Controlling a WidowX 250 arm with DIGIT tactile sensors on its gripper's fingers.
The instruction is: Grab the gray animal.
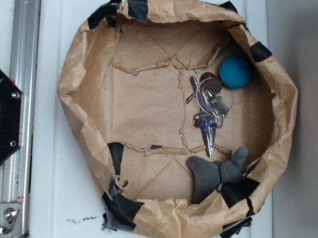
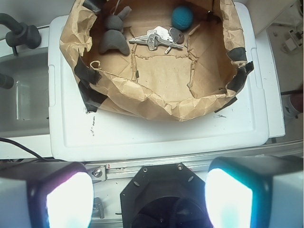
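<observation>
a crumpled brown paper basin [image 1: 84,79], patched with black tape, is seen on a white surface [image 2: 156,135]. three things are held inside — a gray animal [image 1: 215,174] against the wall, a key bunch [image 1: 207,109] just beside it, a teal ball [image 1: 235,71] beyond. the gripper [image 2: 149,197] is spread wide and empty, well apart from the basin.

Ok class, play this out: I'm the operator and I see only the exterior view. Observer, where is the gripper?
Observer: The wrist view shows the gripper outside the bag, back from its near wall.
Operator: Open or shut?
Observer: Open. Its fingers stand wide apart.
Operator: Is the gray animal straight ahead of it?
Observer: No. From the wrist, the gray animal lies up and left, against the far wall.
</observation>
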